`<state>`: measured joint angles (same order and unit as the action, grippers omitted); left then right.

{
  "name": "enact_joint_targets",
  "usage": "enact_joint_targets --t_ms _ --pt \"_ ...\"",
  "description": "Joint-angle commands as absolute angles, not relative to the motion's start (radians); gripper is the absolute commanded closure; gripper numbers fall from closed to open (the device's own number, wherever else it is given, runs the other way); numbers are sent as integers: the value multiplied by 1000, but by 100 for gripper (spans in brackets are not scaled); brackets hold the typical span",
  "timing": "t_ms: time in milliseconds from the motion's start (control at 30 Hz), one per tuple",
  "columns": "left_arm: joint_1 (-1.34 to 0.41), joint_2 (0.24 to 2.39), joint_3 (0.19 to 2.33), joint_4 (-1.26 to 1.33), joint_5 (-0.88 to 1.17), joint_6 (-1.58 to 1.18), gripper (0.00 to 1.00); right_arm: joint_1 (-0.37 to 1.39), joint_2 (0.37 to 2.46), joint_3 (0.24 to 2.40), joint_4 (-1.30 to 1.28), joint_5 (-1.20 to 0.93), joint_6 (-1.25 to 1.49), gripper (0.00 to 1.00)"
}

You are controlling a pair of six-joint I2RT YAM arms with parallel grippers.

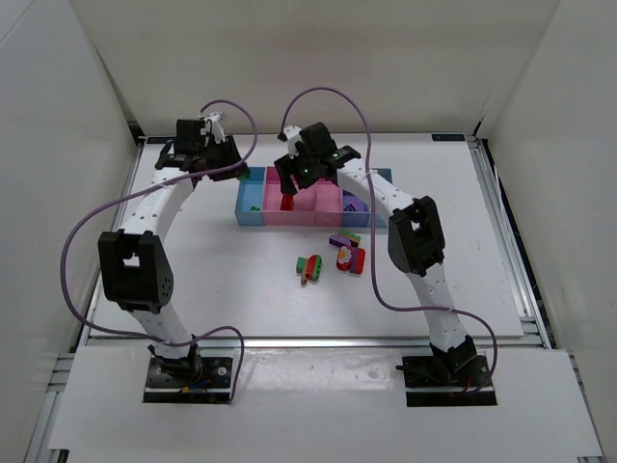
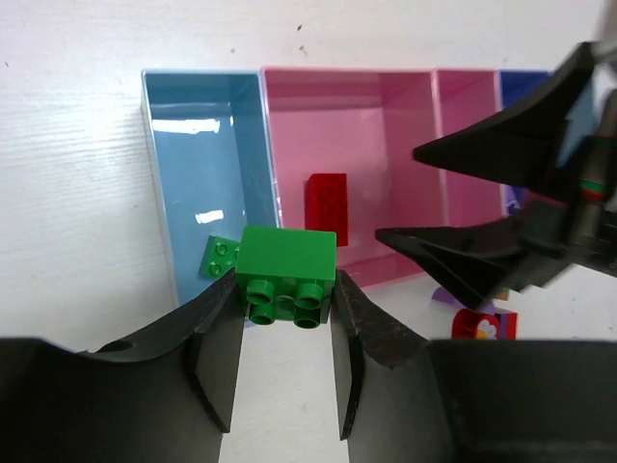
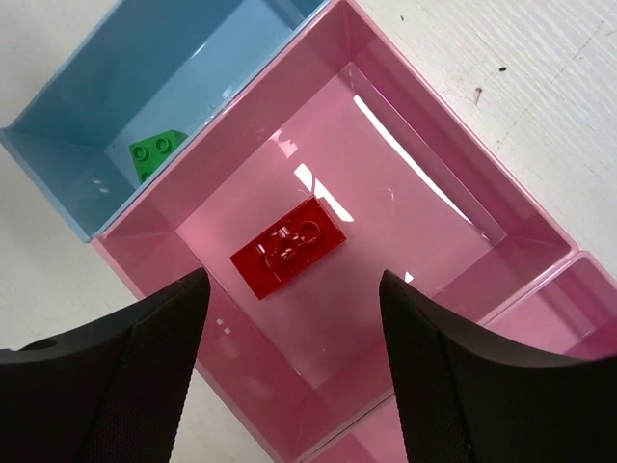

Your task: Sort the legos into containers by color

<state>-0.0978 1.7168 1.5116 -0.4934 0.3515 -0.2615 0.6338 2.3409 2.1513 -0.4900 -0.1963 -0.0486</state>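
Bricks part-sorted, both arms at the bins

Left gripper is clamped on a green brick, studs facing the wrist camera, close beside the light blue bin. A flat green plate lies inside that bin. Next along, the wide pink bin holds one red brick, lying flat. Right gripper hangs over it, jaws spread wide, nothing between them. Loose legos (green, orange, red, purple) lie clustered on the table in front of the row.
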Motion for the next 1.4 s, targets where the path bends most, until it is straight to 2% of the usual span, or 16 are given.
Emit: enact_joint_targets --t_ms 0,233,267,333,533,600,633,700,733,867,967,1033,1133,1200,1267,1367 --pt "-118 1750 1546 -497 302 -256 90 624 2272 2168 -451 -187 -63 25" --pt "-140 1830 1557 -511 270 -250 88 597 2096 2042 -459 -178 -113 23" --pt "-144 1835 1560 -511 259 -247 80 592 2079 2030 -466 -175 -123 22" --pt "-150 1856 1574 -520 242 -241 76 578 2031 1984 -474 -172 -152 21" --pt "-160 1907 1601 -526 212 -235 41 526 1928 1873 -489 -179 -195 20" --pt "-161 1911 1606 -525 212 -226 35 511 1908 1836 -488 -178 -205 20" --pt "-161 1910 1606 -517 219 -222 28 509 1890 1827 -489 -172 -227 20" --pt "-161 1896 1602 -499 259 -213 24 508 1873 1796 -492 -158 -258 20" --pt "-161 1872 1588 -468 277 -213 17 508 1855 1787 -492 -138 -280 20" --pt "-164 1786 1574 -410 376 -277 17 502 1792 1729 -499 -95 -328 19" --pt "-158 1721 1552 -361 487 -403 12 474 1714 1660 -462 -103 -309 16" --pt "-146 1684 1520 -336 671 -378 0 444 1684 1616 -449 -130 -290 14" --pt "-144 1635 1442 -308 851 -324 1 385 1626 1576 -440 -201 -246 14" --pt "-144 1603 1393 -267 861 -365 1 361 1589 1533 -420 -248 -213 14" --pt "-140 1589 1348 -296 769 -466 0 330 1565 1494 -410 -270 -196 15" --pt "-121 1559 1310 -293 811 -494 0 304 1531 1462 -410 -293 -190 17"
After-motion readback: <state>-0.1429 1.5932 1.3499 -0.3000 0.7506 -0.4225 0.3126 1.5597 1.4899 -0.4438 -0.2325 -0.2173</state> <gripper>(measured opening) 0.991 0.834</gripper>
